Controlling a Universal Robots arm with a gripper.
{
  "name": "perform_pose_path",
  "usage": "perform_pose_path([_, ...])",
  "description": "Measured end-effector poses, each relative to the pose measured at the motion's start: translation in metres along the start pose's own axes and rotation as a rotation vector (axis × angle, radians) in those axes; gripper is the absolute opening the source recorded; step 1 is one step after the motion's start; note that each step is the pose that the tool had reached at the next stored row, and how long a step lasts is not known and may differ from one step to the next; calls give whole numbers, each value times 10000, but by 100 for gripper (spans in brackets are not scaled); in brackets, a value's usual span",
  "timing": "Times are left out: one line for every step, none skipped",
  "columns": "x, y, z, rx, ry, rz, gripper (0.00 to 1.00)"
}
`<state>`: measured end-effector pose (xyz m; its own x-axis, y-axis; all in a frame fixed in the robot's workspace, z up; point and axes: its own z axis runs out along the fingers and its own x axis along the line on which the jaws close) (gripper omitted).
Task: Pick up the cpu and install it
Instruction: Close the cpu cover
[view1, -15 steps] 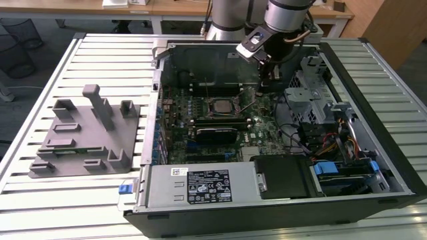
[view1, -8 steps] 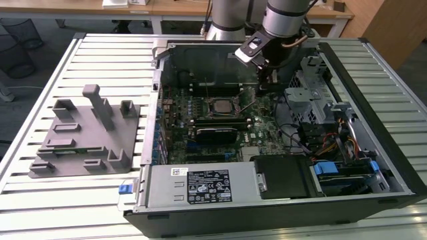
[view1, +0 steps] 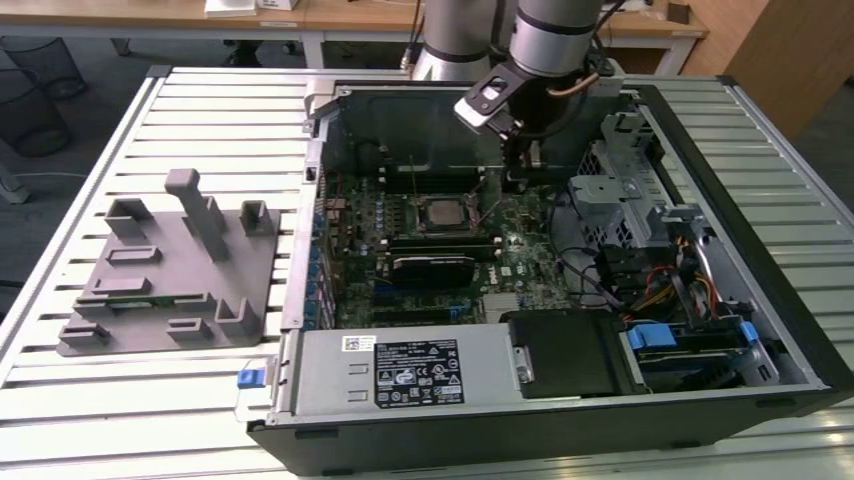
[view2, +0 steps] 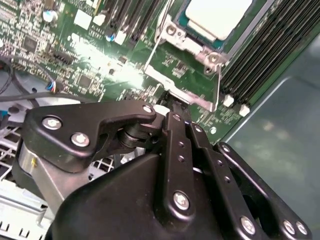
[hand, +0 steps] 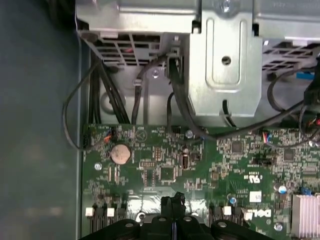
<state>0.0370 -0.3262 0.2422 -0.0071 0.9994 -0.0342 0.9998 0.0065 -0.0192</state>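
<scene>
- Your tool (view2: 171, 109) was pressed together, pinching nothing that showed, with its tips low over the motherboard (view2: 90, 65).
- The cpu (view2: 218, 16) lay flat in its socket (view2: 186, 44), silver top up, just beside the tool, toward the exterior view's left.

Soft room light falls from above me. In the exterior view the slatted table (view1: 174, 120) reads pale and bright, and the inside of the computer case (view1: 787, 300) is dimmer. In the second wrist view white glare streaks across the motherboard (view2: 100, 55) and the cpu (view2: 217, 15) lid is washed out nearly white. My gripper (view2: 171, 107) is black, with highlights on its screws.
</scene>
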Motion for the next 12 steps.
perform_pose_path([0,-16,3,0,0,-1,11])
perform_pose_path([1,-33,6,0,0,-2,11])
perform_pose_path([1,-50,9,0,0,-4,11])
perform_pose_path([1,-68,12,0,0,-6,11])
perform_pose_path([2,-89,16,0,0,-7,11])
perform_pose_path([2,-109,18,0,-1,-8,11])
perform_pose_path([2,-128,21,0,0,-8,11])
perform_pose_path([2,-146,24,0,0,-10,11])
perform_pose_path([3,-164,26,0,-1,-11,11])
perform_pose_path([3,-181,28,0,-3,-11,11])
perform_pose_path([3,-194,30,0,-3,-12,11])
perform_pose_path([3,-208,33,0,-2,-13,11])
